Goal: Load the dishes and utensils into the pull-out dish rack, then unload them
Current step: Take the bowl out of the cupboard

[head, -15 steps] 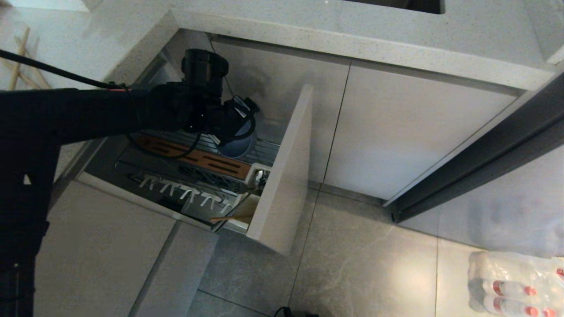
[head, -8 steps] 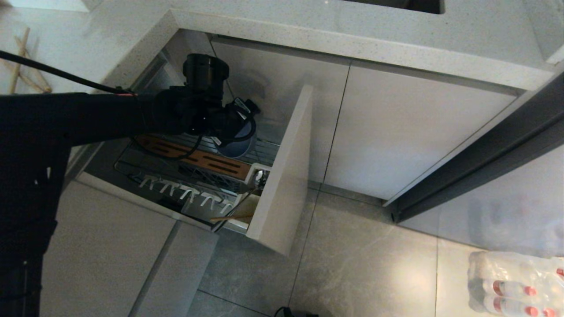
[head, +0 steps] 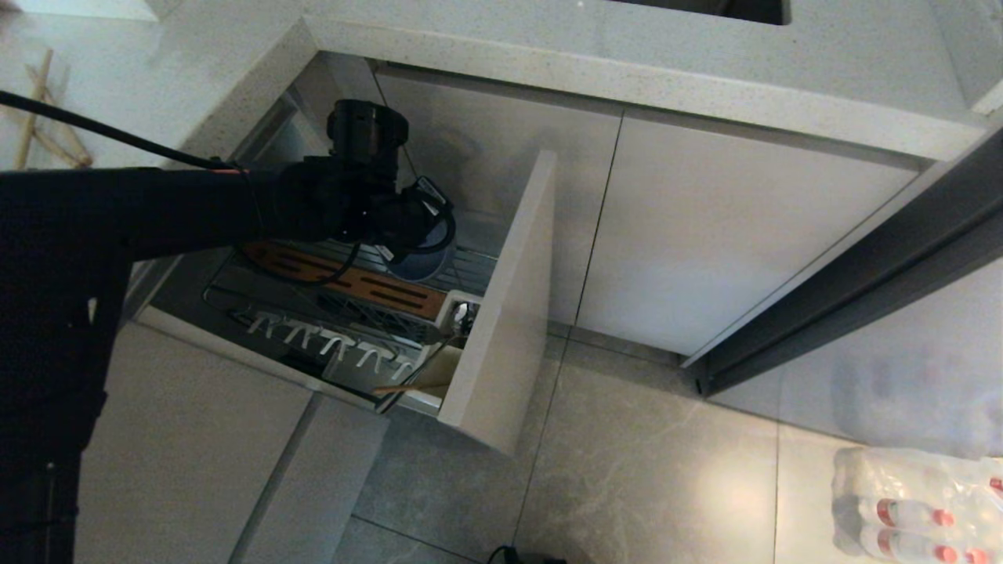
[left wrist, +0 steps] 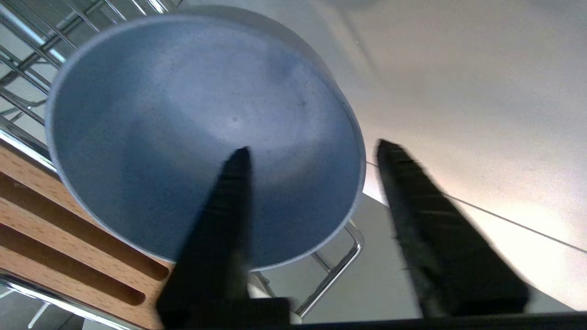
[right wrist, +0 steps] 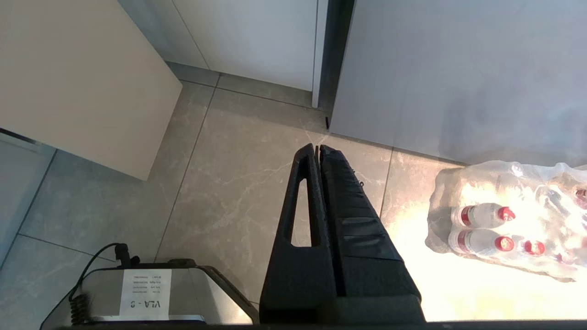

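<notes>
On the far left, chopsticks [head: 35, 110] lay on the tabletop [head: 157, 70], well away from the work. My left hand [left wrist: 312, 151] was down in the dish rack [head: 258, 294] at the blue bowl [left wrist: 202, 137], which stood on the wires just beside the slotted wooden strip [left wrist: 55, 215]. One finger [left wrist: 229, 206] was inside the bowl and the other outside its wall, the rim between them — apart, not visibly clamped on it. I judged the bowl to be stiff, fairly light, smooth and breakable, so the rim was the sensible place to pinch it, with a firm grip and a straight lift to keep it from slipping or knocking the wires. Nearer me sat the row of white hooks [head: 329, 345] and the white cup [head: 462, 313] against the beige front panel [head: 509, 298]. The room was tight under the overhang of the tabletop. To the right, grey floor tiles [head: 627, 470] and a pack of bottles [right wrist: 504, 229] — my right hand [right wrist: 318, 149] hung parked over the floor, fingers pressed together and empty.
</notes>
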Available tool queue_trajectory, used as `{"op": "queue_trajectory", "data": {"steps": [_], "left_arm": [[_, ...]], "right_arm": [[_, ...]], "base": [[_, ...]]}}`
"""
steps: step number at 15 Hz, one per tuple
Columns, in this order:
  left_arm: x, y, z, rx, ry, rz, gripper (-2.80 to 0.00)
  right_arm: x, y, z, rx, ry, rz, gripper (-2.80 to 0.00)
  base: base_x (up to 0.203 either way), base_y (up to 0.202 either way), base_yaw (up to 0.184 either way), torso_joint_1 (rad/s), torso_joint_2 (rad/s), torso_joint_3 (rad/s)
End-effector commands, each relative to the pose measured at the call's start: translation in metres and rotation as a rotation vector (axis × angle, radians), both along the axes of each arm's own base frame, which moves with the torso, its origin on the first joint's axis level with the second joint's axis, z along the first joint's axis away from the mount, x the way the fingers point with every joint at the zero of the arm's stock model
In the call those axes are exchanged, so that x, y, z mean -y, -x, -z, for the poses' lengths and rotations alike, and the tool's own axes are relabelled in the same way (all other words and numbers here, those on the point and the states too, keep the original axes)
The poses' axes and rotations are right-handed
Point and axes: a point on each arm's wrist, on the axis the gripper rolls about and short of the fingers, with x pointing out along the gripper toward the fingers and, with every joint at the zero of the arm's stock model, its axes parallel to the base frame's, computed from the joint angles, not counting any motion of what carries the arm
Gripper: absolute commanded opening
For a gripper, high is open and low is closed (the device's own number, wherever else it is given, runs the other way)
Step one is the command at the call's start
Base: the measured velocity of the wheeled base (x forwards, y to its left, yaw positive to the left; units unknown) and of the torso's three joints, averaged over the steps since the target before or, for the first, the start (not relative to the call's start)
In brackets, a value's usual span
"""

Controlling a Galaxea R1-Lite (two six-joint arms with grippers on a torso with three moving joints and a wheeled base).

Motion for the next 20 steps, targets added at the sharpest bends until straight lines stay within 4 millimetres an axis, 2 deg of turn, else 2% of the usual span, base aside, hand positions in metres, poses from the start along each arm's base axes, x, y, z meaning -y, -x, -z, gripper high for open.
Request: {"op": "queue_trajectory", "data": {"steps": [1,6,9,16,20], "left_arm": [[0.0,0.0,0.0,-0.001,0.005,-0.003,-2.8],[0.001,0.003,-0.003,0.0,0.007,0.0,-2.8],[0.005,0.01,-0.01,0.011,0.017,0.013,-2.8],[-0.009,0.082,-0.088,0.134,0.102,0.046,-2.8],[-0.016,0.117,-0.105,0.091,0.128,0.031,-2.8]], "right_arm": [[0.0,0.0,0.0,-0.001,0.0,0.0,-2.8],[0.0,0.0,0.0,0.0,0.0,0.0,-2.8],[0.0,0.0,0.0,-0.001,0.0,0.0,-2.8],[0.0,0.0,0.0,0.0,0.0,0.0,-2.8],[0.0,0.0,0.0,-0.001,0.0,0.0,-2.8]], "base": [[0.0,0.0,0.0,0.0,0.0,0.0],[0.0,0.0,0.0,0.0,0.0,0.0],[0.0,0.0,0.0,0.0,0.0,0.0],[0.0,0.0,0.0,0.0,0.0,0.0],[0.0,0.0,0.0,0.0,0.0,0.0]]}}
